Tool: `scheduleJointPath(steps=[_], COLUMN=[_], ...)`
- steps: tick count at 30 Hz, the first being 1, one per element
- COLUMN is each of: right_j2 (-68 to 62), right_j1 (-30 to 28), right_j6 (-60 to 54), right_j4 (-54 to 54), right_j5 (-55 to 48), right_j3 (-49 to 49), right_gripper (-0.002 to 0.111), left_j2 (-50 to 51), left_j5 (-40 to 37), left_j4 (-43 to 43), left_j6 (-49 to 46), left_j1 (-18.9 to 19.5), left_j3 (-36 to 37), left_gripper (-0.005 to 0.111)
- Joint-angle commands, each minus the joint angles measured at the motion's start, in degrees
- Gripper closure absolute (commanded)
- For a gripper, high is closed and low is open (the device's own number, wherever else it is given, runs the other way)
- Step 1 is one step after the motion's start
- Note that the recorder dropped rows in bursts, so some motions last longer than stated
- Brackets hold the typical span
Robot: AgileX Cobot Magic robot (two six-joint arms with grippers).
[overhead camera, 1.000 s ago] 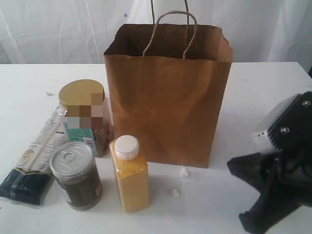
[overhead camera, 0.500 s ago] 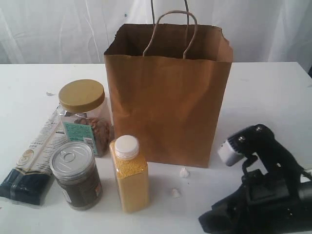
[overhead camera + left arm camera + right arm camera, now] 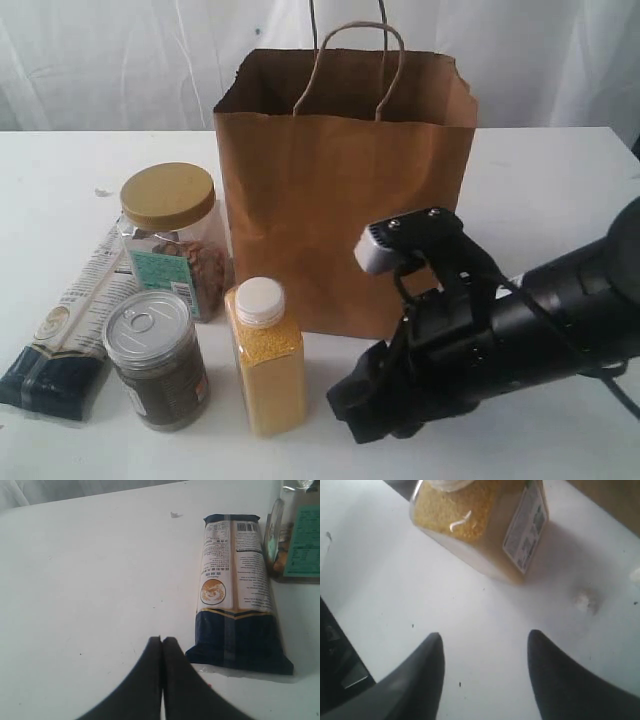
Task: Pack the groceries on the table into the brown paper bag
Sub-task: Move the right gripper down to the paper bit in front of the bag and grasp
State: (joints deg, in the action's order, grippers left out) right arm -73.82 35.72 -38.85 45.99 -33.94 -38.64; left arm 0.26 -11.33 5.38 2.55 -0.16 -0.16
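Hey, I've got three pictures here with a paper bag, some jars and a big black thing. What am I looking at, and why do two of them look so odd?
This is a robot with two arms, each ending in a two-fingered gripper. The wide picture comes from a camera off the arms. It shows a white table with a brown paper bag standing open. Beside the bag are a tan-lidded jar, a silver-lidded dark jar, a white-capped yellow bottle and a long white-and-navy packet lying flat. The big black shape is the right arm.

The other two pictures look odd because their cameras sit on the wrists and look out along the fingers. The left gripper is shut, with the packet lying near it. The right gripper is open and points at the yellow bottle. Neither holds anything.
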Motion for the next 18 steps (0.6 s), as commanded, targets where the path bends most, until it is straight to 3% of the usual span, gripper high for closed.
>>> scheduleJointPath(steps=[1,4,9,18], right_j2=[-1.9,-3.0,-4.0,-5.4], right_j1=[4.3,4.9,4.9,8.6], right_j6=[9.0,18.4,24.2,23.2], right_j4=[-5.7,-10.5,-10.7,-10.7], right_j5=[11.4,18.9,29.9,37.6], right_j3=[-0.6,-0.5,3.2,13.3], right_gripper=[0.066,0.067,0.067,0.071], left_j2=[-0.3,-0.3,-0.3,-0.3], left_j5=[0.2,0.2,0.2,0.2], left_j4=[-0.1,-0.1,-0.1,-0.1], left_j6=[0.2,0.2,0.1,0.1], left_j1=[0.1,0.1,0.1,0.1], left_j3=[0.2,0.2,0.2,0.2], left_gripper=[0.107,0.107,0.107,0.107])
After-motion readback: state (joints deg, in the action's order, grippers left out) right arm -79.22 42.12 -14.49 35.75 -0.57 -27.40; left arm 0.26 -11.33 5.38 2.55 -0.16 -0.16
